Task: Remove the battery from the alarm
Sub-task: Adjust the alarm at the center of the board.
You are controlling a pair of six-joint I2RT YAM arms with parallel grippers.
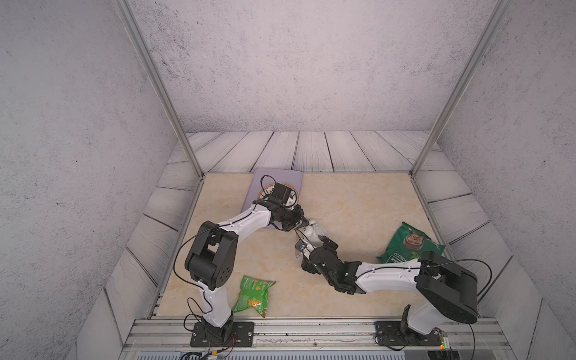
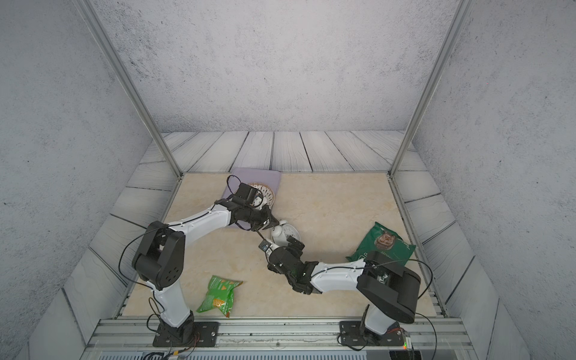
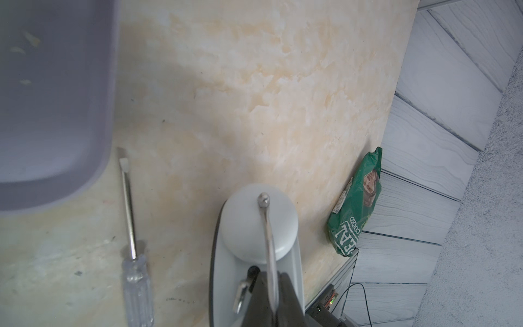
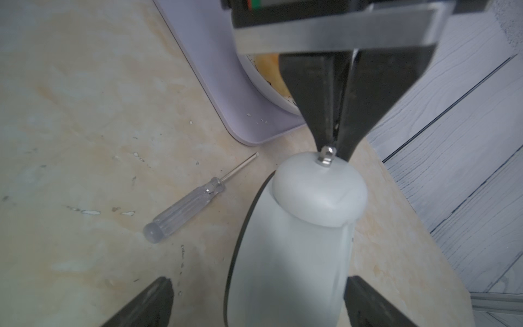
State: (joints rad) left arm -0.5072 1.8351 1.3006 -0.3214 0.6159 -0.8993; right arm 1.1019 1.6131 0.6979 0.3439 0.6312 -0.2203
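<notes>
The right end effector (image 4: 260,295) is spread wide, jaws either side of the round white twin-bell alarm (image 4: 288,249) without clamping it; the alarm is held roughly upright on the beige marbled bench (image 4: 70,99), its thin metal top handle (image 3: 268,240) pinched by the closed left end effector (image 4: 335,136); a clear-handled silver screwdriver (image 4: 184,209) lies beside; no battery is seen, so extraction is judged not yet done.

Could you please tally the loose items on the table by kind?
Snack bags: 2
Alarm clock: 1
Screwdriver: 1
Bowl: 1
Lavender tray: 1
Total: 6
</notes>
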